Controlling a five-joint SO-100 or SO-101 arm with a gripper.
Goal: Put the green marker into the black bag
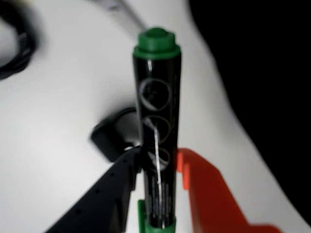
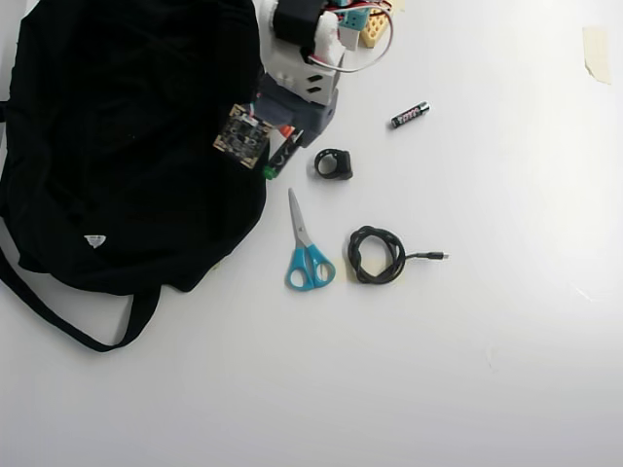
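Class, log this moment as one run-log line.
pincer: shut on marker | marker: lifted, beside bag edge | in bag: not yet

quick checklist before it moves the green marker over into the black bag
1. Grip: gripper is closed on the green marker, one finger each side of the barrel: ok.
2. Marker lifted off the table: ok, judging by the wrist view.
3. Marker over the black bag: not ok; it sits at the bag's right edge in the overhead view.
4. Bag opening facing the arm: cannot tell.
5. Path clear: scissors, black ring, coiled cable and battery all lie right of the bag: ok.
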